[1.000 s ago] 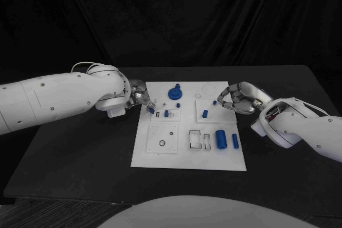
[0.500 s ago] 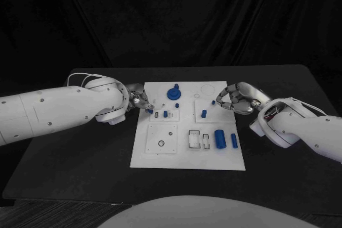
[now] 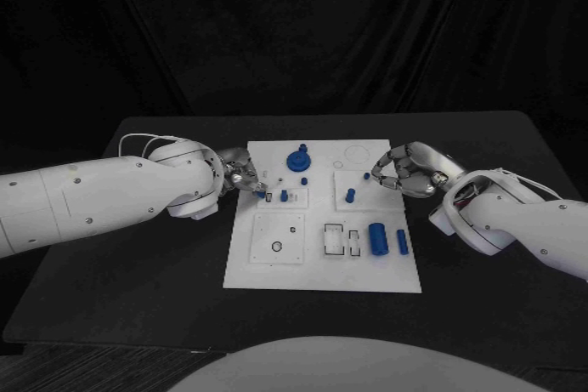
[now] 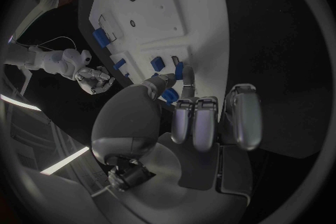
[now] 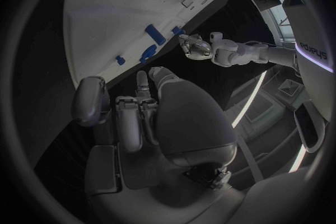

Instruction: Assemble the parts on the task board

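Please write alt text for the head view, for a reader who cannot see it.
A white task board lies on a black table, carrying small blue parts. The left hand is at its left edge, the right hand at its right edge.

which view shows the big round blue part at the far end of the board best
The head view: the big round blue part stands unobstructed at the far end of the task board, between the left hand and the right hand. In the left wrist view it is hard to pick out. The right wrist view catches small blue pieces I cannot match to it.
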You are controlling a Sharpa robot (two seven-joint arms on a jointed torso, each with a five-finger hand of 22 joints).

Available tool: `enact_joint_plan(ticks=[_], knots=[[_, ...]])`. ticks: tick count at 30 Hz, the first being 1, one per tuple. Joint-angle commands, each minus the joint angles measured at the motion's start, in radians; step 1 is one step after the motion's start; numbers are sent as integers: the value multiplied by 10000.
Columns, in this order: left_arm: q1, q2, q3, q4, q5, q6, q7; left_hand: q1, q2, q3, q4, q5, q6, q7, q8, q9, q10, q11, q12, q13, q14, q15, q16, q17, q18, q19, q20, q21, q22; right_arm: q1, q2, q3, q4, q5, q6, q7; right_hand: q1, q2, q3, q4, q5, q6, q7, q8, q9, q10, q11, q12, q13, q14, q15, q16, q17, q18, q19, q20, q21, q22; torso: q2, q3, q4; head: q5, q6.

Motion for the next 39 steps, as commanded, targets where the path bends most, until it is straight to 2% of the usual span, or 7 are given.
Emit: enact_joint_plan(ticks=[1, 13, 19, 31, 39], knots=[[-30, 57, 8, 18, -57, -116, 219, -83, 62, 629, -100, -22, 1, -172, 331, 453, 1143, -22, 34, 2640, 1196, -73, 133, 2659, -58, 114, -13, -141, 1903, -33, 2, 6, 13, -82, -94, -133, 108, 9, 299, 70, 238, -132, -8, 160, -114, 1016, 97, 166, 2697, 1006, 52, 204, 2712, 44, -55, 14, -168, 1586, 1, -2, 4, 16, -1], [-54, 150, 8, -8, -53, 37, 195, -103, 80, 625, -70, -31, 8, -171, 343, 462, 1143, -23, 34, 2640, 1196, -73, 133, 2659, -56, 111, -14, -154, 1899, -40, -4, 6, 9, -82, -90, -141, 108, 9, 299, 70, 238, -132, -8, 160, -114, 1016, 97, 166, 2697, 1006, 52, 204, 2712, 44, -55, 14, -168, 1586, -4, 7, 8, -8, -1], [-58, 163, 8, -9, -26, 173, 158, -121, 78, 616, -52, -38, 8, -169, 349, 467, 1143, -24, 34, 2640, 1196, -73, 133, 2659, -55, 111, -14, -159, 1898, -40, 4, 6, 0, -82, -79, -146, 108, 9, 299, 70, 238, -132, -8, 160, -114, 1016, 97, 166, 2697, 1006, 52, 204, 2712, 44, -55, 14, -168, 1586, 0, -7, -1, 37, -1], [-66, 241, 8, -84, -16, 219, 165, -134, 81, 610, -36, -43, 7, -171, 354, 472, 1143, -24, 34, 2640, 1196, -74, 133, 2659, -50, 103, -14, -183, 1891, -42, 16, 6, -8, -82, -71, -156, 108, 9, 299, 70, 238, -132, -8, 160, -114, 1016, 97, 166, 2697, 1006, 52, 204, 2712, 44, -55, 14, -168, 1586, -1, 5, 13, 40, -1], [-77, 270, 8, -150, -15, 205, 191, -167, 67, 582, -2, -70, -31, -163, 344, 475, 1143, -19, 34, 2640, 1196, -71, 133, 2659, -46, 95, -12, -206, 1884, -42, -15, 6, 12, -82, -82, -166, 100, 5, 322, 61, 248, -140, -3, 169, -118, 1016, 103, 166, 2697, 1003, 57, 200, 2705, 47, -68, 20, -186, 1583, 4, -9, 8, 21, -1]])
